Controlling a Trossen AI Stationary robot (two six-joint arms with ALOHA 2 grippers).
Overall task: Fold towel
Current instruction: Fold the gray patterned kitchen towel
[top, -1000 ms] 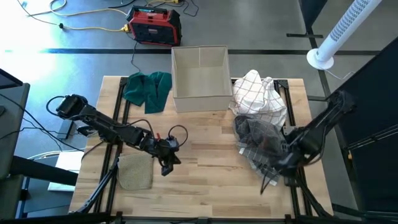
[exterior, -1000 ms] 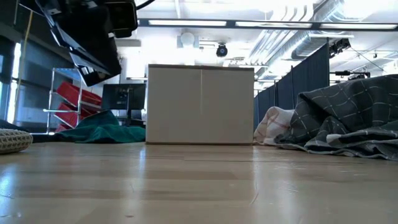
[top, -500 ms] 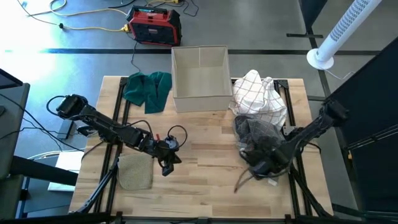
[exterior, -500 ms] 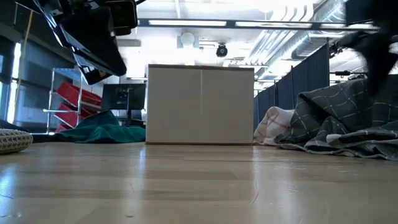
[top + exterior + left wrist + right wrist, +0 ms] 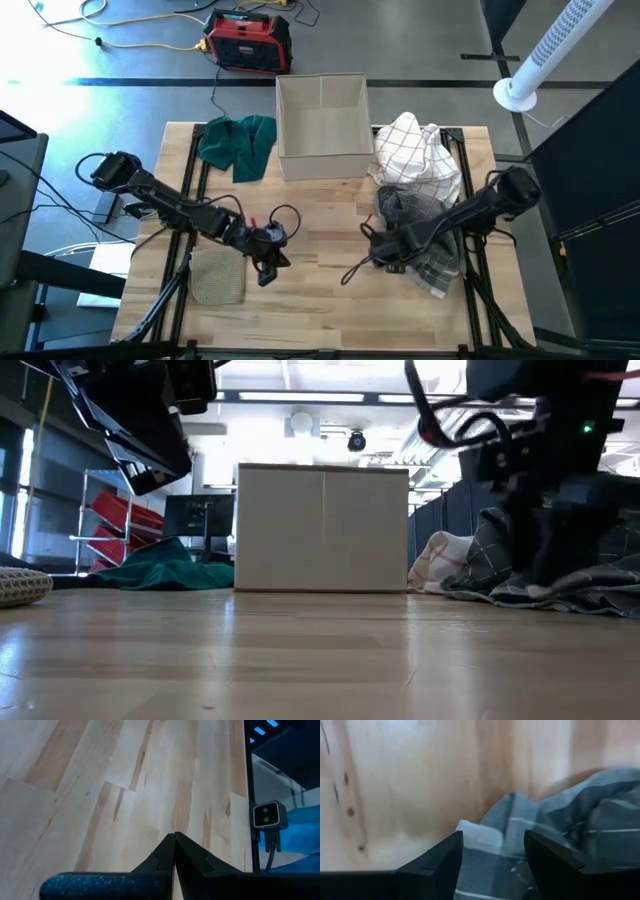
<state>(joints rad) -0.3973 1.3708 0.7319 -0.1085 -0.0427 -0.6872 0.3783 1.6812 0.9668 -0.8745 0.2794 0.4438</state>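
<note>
Towels lie in a heap at our right side of the wooden bench (image 5: 330, 290): a dark grey checked towel (image 5: 425, 225) crumpled near the right edge, with a white checked towel (image 5: 415, 145) bunched just behind it, the two touching. Our right tool (image 5: 385, 248) sits low at the grey towel's inner edge, toward the middle of the bench. In the right wrist view its fingers (image 5: 440, 862) stand apart with a fold of the grey cloth (image 5: 560, 820) showing between and beyond them; we cannot tell whether they have hold of it.

Our left tool (image 5: 268, 262) hovers over bare wood toward the left front of the bench, just beside a folded beige knit cloth (image 5: 218, 276). The left wrist view shows its two fingertips (image 5: 165, 851) pressed together with nothing between them, and a small camera (image 5: 267, 815) at the bench edge ahead.

An open beige box (image 5: 322, 125) stands at the back centre, with a crumpled teal towel (image 5: 238, 145) to its left. On the floor behind we see a red and black unit (image 5: 248, 42), and a white perforated column (image 5: 548, 50) stands off to the right.
</note>
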